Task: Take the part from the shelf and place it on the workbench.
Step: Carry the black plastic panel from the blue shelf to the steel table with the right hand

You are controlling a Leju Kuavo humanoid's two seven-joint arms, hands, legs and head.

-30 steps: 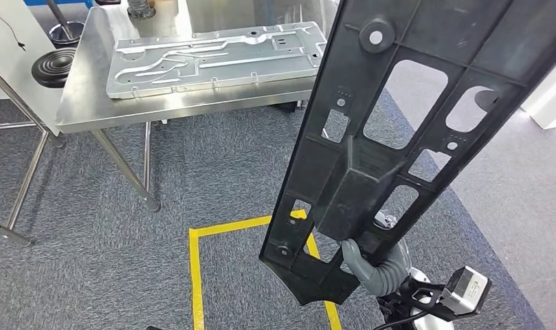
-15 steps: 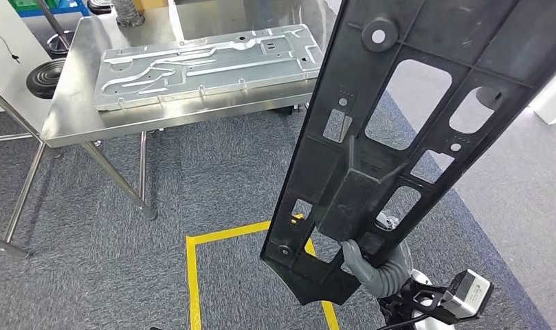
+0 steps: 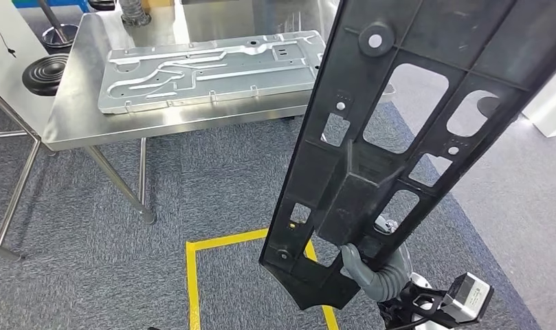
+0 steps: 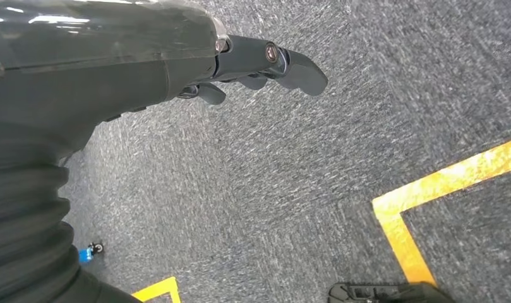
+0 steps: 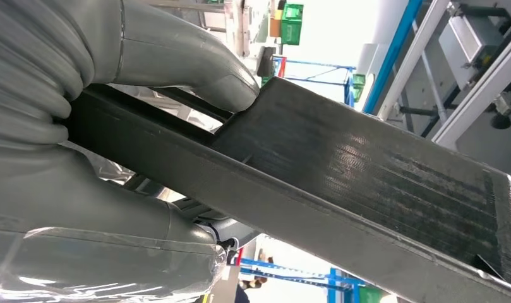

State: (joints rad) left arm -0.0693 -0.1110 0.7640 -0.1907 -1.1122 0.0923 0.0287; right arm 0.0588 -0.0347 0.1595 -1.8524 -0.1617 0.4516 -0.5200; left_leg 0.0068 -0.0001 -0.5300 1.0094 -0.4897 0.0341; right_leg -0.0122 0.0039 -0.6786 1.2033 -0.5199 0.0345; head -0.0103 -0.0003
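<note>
I see the part [image 3: 392, 130], a long black plastic frame with cut-out windows, standing almost upright and leaning a little, carried in the air above the carpet. The right hand [image 3: 371, 269] grips it near its lower end; in the right wrist view the thick thumb [image 5: 196, 63] presses on 1 face of the frame and the other fingers close from the opposite side. The left hand [image 4: 252, 63] hangs over the carpet, holds nothing, and its fingers are straight and close together.

I judge the step in hand is the carry: the part is off the shelf and not yet on the worktop [image 3: 75, 117]. Next I must come nearer to the worktop's front edge and tilt the long frame down flat, with care that its top end does not swing into something.

On the worktop lies a large grey metal plate [image 3: 206, 69], which lies along the front part, with bare surface behind it. This is the main obstacle, I think: the free surface in front of it is narrow, so the part may need to go on the plate or beside it. A black ribbed disc [image 3: 45, 72] sits at the worktop's left side; whether it touches the worktop I cannot tell. Yellow floor tape [image 3: 192, 275] marks a box on the carpet before me.
</note>
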